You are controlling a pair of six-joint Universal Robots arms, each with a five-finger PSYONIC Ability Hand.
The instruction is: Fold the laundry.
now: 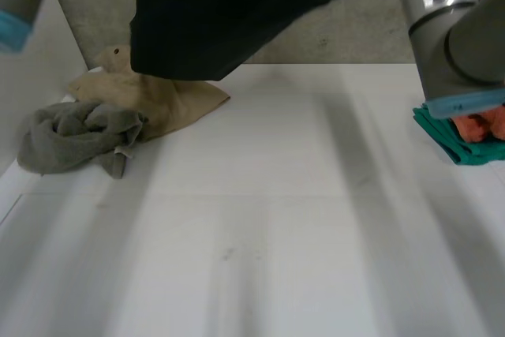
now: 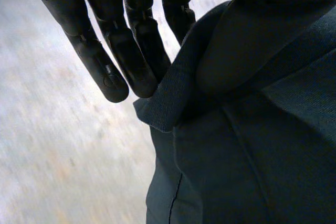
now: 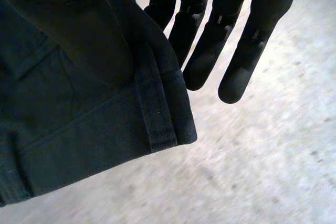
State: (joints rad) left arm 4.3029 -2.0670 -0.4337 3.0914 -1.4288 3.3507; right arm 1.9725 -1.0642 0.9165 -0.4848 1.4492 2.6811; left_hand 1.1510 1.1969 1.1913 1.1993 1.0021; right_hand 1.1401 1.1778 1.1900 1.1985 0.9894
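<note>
White smooth table (image 1: 276, 219) — over its far edge the dark twill garment (image 1: 237, 13) hangs lifted, long axis left to right, hem stitched. The left hand (image 2: 105, 51) and right hand (image 3: 231, 40) each pinch an end, fingers straight. Crumpled tan cloth (image 1: 185, 104), grey cloth (image 1: 75, 136) beneath.

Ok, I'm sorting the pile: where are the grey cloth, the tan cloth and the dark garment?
grey cloth (image 1: 79, 136), head view, on its crumpled middle.
tan cloth (image 1: 185, 104), head view, on its flat part.
dark garment (image 1: 237, 13), head view, on its lifted middle.
</note>
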